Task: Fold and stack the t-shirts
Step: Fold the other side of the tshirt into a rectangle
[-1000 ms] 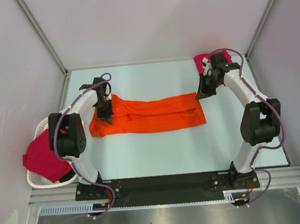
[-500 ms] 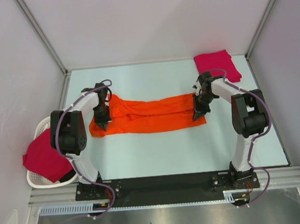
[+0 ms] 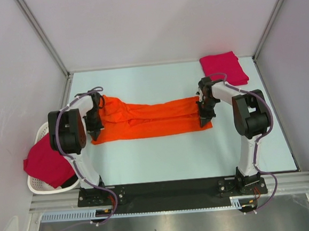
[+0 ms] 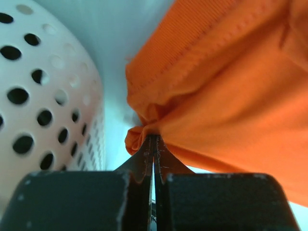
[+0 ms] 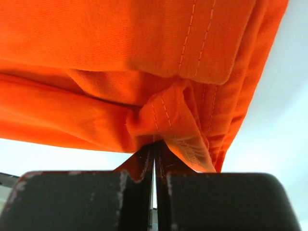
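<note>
A pale desk [image 3: 158,158] is seen beneath everything. Across its middle an orange shirt [image 3: 155,121] is laid as a long band, folded lengthwise, creased along its length and bunched at its left end. Near the orange shirt's left end, towards the arm bases, a white perforated basket [image 3: 39,183] is placed, and a crimson shirt [image 3: 43,161] is draped over its rim. Beyond the orange shirt's right end, a second crimson shirt [image 3: 224,67] is laid folded flat in the far corner, apart from it.

The left hand [image 3: 95,135] is pressed together on the orange shirt's near left corner, where a small gather of cloth is pinched at the fingertips, with the basket wall close beside it. The right hand [image 3: 205,123] is likewise clamped on the near right corner, where stitched hems are gathered and pinched.
</note>
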Controlling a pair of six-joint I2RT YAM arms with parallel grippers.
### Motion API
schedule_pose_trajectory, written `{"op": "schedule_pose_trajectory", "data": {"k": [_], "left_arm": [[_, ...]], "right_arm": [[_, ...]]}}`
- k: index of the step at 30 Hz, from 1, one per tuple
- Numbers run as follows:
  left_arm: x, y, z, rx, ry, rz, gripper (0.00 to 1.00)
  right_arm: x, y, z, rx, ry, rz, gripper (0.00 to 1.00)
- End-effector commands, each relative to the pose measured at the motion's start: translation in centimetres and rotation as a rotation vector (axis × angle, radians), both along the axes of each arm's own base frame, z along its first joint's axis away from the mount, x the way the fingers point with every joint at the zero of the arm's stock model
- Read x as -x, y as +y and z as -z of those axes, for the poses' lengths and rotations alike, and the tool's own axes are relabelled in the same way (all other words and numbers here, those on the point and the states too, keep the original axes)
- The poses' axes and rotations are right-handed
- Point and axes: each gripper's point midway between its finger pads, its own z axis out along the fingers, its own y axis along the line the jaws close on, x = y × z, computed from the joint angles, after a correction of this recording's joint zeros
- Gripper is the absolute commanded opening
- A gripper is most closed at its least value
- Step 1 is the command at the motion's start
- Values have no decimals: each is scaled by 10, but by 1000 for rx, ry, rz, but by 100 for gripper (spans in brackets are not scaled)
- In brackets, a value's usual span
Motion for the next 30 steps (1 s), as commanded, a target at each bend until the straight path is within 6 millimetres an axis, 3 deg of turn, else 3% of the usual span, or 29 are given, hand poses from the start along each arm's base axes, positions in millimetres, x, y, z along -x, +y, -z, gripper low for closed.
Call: {"op": "schedule_pose_trajectory", "data": {"k": [1, 7, 10, 13, 17, 20, 21, 24, 25, 26, 27, 28, 30], "left_arm": [[19, 20, 10, -47, 83, -42, 0], [27, 16, 28, -18, 127, -39, 0], [17, 9, 22, 28, 86, -27, 0], [-5, -1, -9, 76, -32, -5, 0], [-31, -22, -76, 125, -281, 68, 0], [-40, -24, -97, 118, -403, 55, 0], [-40, -25, -108, 123, -456, 34, 0], [-53, -31, -109, 157, -533, 24, 0], [-58, -39, -107, 200, -542, 33, 0], [-62, -41, -104, 209, -535, 34, 0], [-65, -42, -91, 220, -497, 34, 0], [-72, -45, -90, 234, -489, 37, 1], [-73, -60, -83, 269, -445, 74, 6]], "right_arm": [[-9, -25, 13, 152, -23, -16, 0], [-6, -33, 20, 194, 1, -14, 0], [-6, -27, 13, 154, 3, -18, 0], [-19, -6, -27, 33, -74, -32, 0], [-54, 22, -110, -124, -282, -54, 0], [-77, 33, -150, -180, -390, -60, 0], [-82, 34, -145, -174, -382, -55, 0], [-103, 40, -145, -179, -396, -53, 0], [-109, 44, -124, -168, -357, -58, 0], [-110, 46, -117, -159, -335, -76, 0], [-124, 49, -119, -147, -360, -83, 0], [-128, 54, -97, -139, -318, -92, 0], [-136, 62, -88, -158, -295, -98, 0]]}}
